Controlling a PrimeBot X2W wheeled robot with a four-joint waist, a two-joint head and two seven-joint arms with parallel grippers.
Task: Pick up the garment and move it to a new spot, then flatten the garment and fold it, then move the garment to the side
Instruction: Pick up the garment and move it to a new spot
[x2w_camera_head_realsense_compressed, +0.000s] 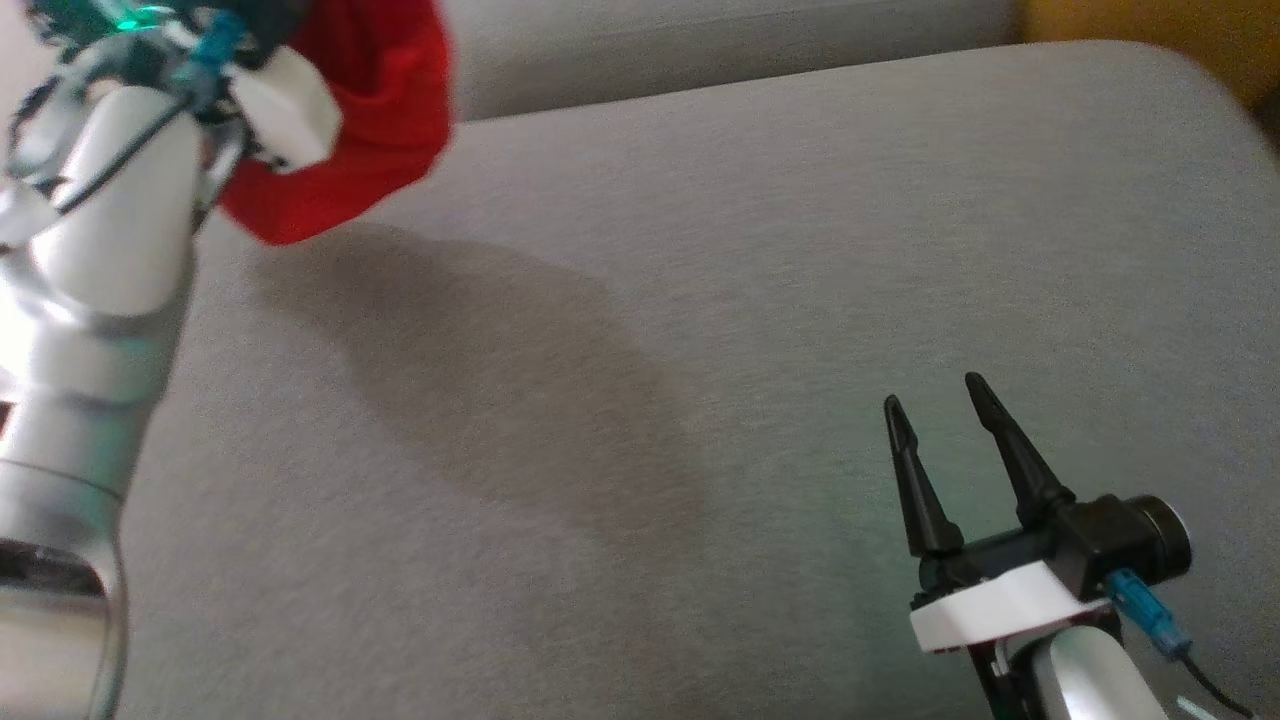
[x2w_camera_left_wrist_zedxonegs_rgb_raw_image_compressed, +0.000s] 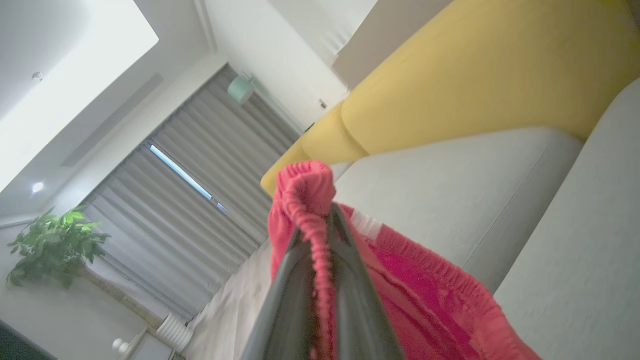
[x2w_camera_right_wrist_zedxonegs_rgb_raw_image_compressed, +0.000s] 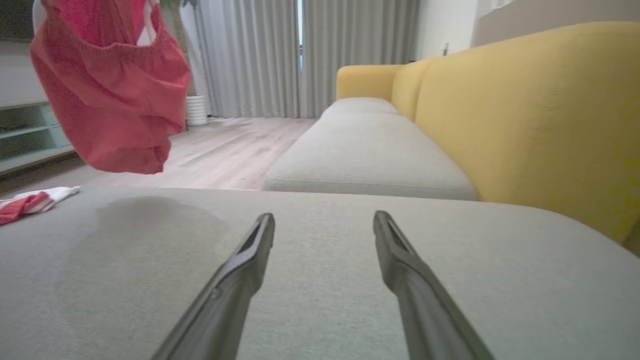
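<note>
Grey sofa cushion below red garment; yellow backrest, grey curtains

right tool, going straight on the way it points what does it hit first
Likely the far grey seat cushion, though the right tool sits low over the near cushion and could graze that first.

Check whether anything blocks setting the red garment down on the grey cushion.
Nothing visible does. The red garment hangs from the left claw above the grey cushion. A red and white cloth lies off to one side, and the open right claw is apart.
</note>
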